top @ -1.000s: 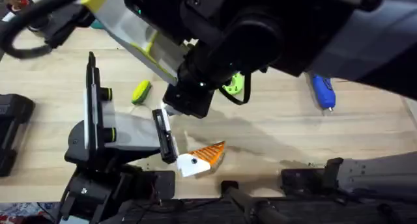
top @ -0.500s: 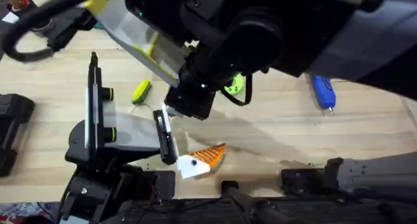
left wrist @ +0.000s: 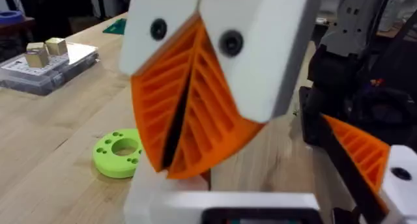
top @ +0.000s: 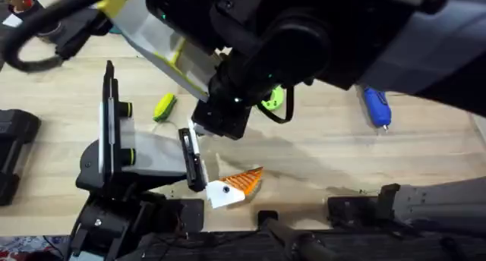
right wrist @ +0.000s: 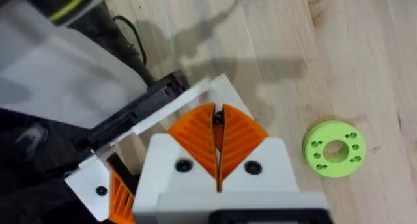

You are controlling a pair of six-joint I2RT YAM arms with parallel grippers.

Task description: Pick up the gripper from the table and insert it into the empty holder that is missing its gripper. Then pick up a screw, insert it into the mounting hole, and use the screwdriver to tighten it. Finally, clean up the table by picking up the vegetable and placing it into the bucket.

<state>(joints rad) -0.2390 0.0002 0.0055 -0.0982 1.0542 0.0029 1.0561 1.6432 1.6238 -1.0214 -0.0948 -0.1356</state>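
The holder (top: 114, 156) stands at the table's (top: 319, 155) left, its black rail (top: 194, 158) facing right and its thin upright (top: 107, 102) rising behind. The gripper piece (top: 231, 185), white base and orange tip, sits at the rail's near end; it is also seen at the piece (right wrist: 107, 191) and piece (left wrist: 365, 155). My right gripper (right wrist: 217, 123) hovers over the rail (right wrist: 140, 110), shut, with a small dark screw-like bit pinched at its pad tips. My left gripper (left wrist: 176, 126) is wide open, pads apart. The vegetable (top: 164, 107) lies beside the upright. The screwdriver (top: 376, 107) lies far right. The bucket is hidden.
A lime-green ring (top: 272, 99) lies mid-table, also seen as the ring (left wrist: 119, 152) and ring (right wrist: 333, 149). A large dark arm crosses the top of the overhead view. A clear box (left wrist: 39, 64) with gold cubes sits far off. A black block (top: 11, 151) is at the left edge.
The raised arm's tip and the holder's upright shifted very slightly right a second ago. Nothing has visibly moved since.
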